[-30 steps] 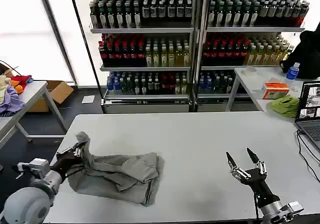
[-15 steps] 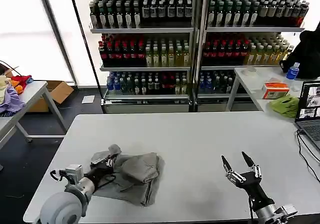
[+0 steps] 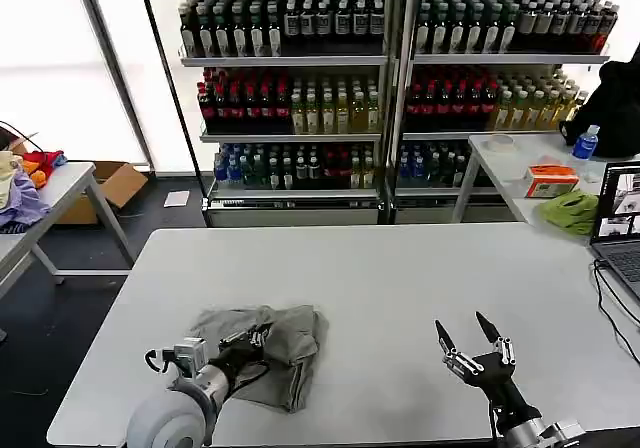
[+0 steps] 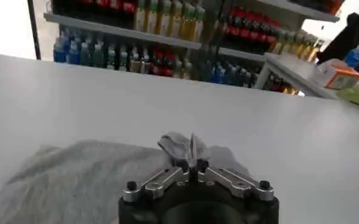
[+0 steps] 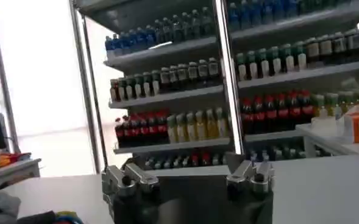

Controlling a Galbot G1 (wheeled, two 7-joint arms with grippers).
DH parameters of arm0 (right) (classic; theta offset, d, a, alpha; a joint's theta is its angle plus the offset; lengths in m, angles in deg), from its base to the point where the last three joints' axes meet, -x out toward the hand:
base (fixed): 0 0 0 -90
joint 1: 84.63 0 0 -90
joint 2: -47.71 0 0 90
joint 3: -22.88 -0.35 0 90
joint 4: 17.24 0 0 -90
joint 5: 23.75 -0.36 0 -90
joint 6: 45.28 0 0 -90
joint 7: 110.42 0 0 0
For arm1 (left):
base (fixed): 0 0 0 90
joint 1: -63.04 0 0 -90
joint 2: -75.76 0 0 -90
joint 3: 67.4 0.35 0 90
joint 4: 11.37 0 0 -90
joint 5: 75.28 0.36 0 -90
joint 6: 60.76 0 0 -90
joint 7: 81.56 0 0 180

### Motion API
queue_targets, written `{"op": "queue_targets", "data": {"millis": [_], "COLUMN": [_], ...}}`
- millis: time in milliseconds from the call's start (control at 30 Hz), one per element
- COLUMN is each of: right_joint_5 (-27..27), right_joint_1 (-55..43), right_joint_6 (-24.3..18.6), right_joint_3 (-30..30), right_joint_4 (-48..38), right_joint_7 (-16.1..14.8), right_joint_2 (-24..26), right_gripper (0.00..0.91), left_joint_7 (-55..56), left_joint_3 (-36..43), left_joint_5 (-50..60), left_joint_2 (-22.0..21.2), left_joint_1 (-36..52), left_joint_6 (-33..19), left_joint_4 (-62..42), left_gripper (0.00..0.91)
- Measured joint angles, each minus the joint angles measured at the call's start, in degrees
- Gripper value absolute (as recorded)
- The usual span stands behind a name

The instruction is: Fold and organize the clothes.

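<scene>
Head view: a grey shirt (image 3: 262, 353) is seen bunched on the near left part of the table (image 3: 400, 268). Its long axis is judged to run roughly across the table, from left to right. The left gripper (image 3: 252, 342) is placed over the shirt's middle, toward its far edge, and a pinch of cloth is taken to be held there. The shirt's free bulk lies to both sides of that gripper and nearer. The right gripper (image 3: 466, 335) is held above bare table, well apart from the shirt, with its fingers spread wide and nothing between them. The left arm is plainly the nearer one; the right would have to cross leftward to reach the shirt's right edge. The held portion is judged to have been carried rightward over the rest already, and to be about to be let go.

Left wrist view: the left gripper (image 4: 192, 164) is seen closed to a narrow gap on a raised tuft of the shirt (image 4: 75, 176). The grip is confirmed here; in the head view it is partly masked by the arm. The rest of the cloth is shown lying flat beneath and to one side.

Right wrist view: the right gripper (image 5: 188, 176) is shown with its fingers set wide and empty, pointed toward shelves (image 5: 228, 79) of bottles. That it is aimed away from the shirt is told here.
</scene>
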Motion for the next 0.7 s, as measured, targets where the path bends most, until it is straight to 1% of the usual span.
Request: {"op": "queue_targets", "data": {"millis": [133, 167, 200, 267, 300, 700], "right_joint_5": [0.4, 0.4, 0.4, 0.5, 0.5, 0.8], "right_joint_1": [0.5, 0.7, 0.8, 0.9, 0.9, 0.4], "right_joint_6": [-0.1, -0.2, -0.2, -0.3, -0.3, -0.1], "right_joint_3": [0.0, -0.1, -0.1, -0.3, -0.3, 0.0], "right_joint_4": [0.3, 0.4, 0.4, 0.4, 0.4, 0.2], "right_joint_7": [-0.2, -0.2, -0.2, -0.2, -0.2, -0.1], "right_joint_2": [-0.4, -0.4, -0.4, -0.5, -0.5, -0.7], "right_gripper": [0.907, 0.907, 0.907, 0.907, 0.907, 0.907], "left_joint_7": [0.5, 0.6, 0.7, 0.7, 0.6, 0.9], "left_joint_3": [0.7, 0.8, 0.9, 1.1, 1.2, 1.3], "left_joint_5": [0.0, 0.0, 0.0, 0.2, 0.4, 1.8], "left_joint_2": [-0.8, -0.8, -0.9, -0.8, -0.8, -2.2], "left_joint_1": [1.8, 2.2, 2.6, 3.2, 3.3, 3.2], "left_joint_6": [-0.2, -0.3, -0.3, -0.3, -0.3, 1.1], "left_joint_4": [-1.4, -1.7, -2.1, -2.6, -2.7, -1.7], "left_gripper": [0.020, 0.040, 0.403, 0.645, 0.907, 0.907]}}
